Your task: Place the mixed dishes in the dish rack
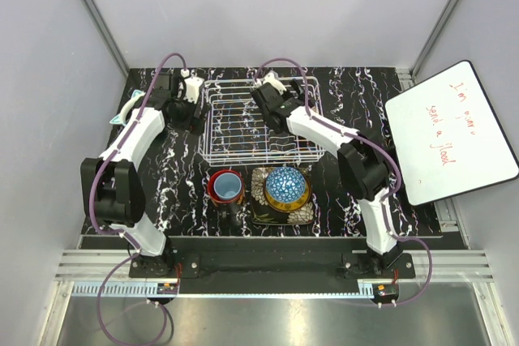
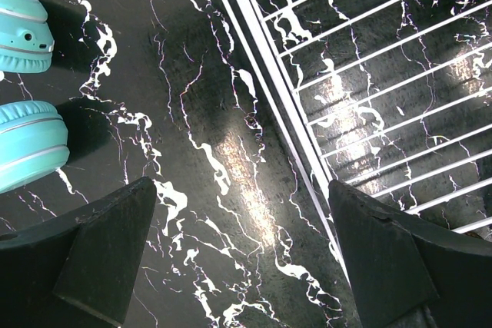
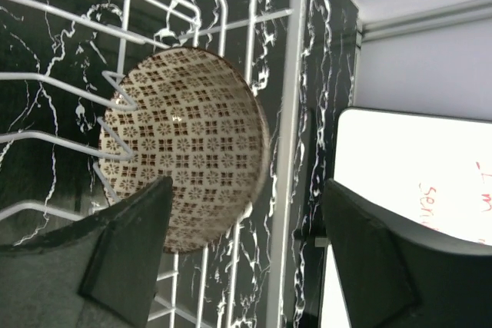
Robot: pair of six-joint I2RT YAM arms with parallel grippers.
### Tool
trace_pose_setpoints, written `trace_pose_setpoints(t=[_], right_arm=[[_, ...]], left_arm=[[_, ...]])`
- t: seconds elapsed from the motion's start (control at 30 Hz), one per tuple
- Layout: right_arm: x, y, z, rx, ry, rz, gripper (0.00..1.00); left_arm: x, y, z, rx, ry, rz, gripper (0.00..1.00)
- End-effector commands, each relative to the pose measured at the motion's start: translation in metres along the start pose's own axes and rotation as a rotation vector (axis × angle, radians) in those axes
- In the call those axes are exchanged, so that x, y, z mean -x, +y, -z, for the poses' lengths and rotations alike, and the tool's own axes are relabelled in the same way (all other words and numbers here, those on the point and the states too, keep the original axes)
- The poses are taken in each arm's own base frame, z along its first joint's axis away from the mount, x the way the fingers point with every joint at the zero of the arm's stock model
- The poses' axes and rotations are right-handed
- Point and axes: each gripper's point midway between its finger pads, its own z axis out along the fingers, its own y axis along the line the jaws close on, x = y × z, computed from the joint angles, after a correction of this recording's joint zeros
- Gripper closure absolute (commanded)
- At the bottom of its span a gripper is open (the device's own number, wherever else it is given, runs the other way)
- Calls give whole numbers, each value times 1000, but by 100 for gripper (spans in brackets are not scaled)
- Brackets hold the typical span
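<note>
Our right end effector (image 3: 246,190) hung open over the dish rack (image 3: 288,113) at the worktop's far edge. The lattice bowl (image 3: 184,147) was propped on edge among the prongs. We figured a finger snagging a wire while backing out could topple it. Left end effector (image 2: 240,190) sat open and empty beside the rack. Near edge: blue cup (image 1: 228,185) nested in the mug (image 1: 212,190), not yet loaded.

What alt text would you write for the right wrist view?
A cream bowl with a brown lattice pattern sits inside the white wire dish rack, some of the wires crossing its left edge. The right gripper is open in the foreground, its dark fingers wide apart and holding nothing. Further right are the black marbled table and a whiteboard with red writing.
</note>
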Motion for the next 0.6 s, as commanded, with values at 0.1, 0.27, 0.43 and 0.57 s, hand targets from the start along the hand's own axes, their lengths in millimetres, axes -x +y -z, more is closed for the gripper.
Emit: trace_pose_setpoints(t=[0.1,0.27,0.43,0.57], right_arm=[[23,-77,82,32,-20,-206,9],[-42,-63,131,255,110,-390,5],[-65,-23,221,863,-51,-622,17],[-103,8,233,996,13,-604,28]], left_arm=[[20,6,9,26,-70,-5,1],[18,8,8,31,-69,1,1],[15,8,4,32,-59,8,1],[15,7,3,25,-57,10,1]])
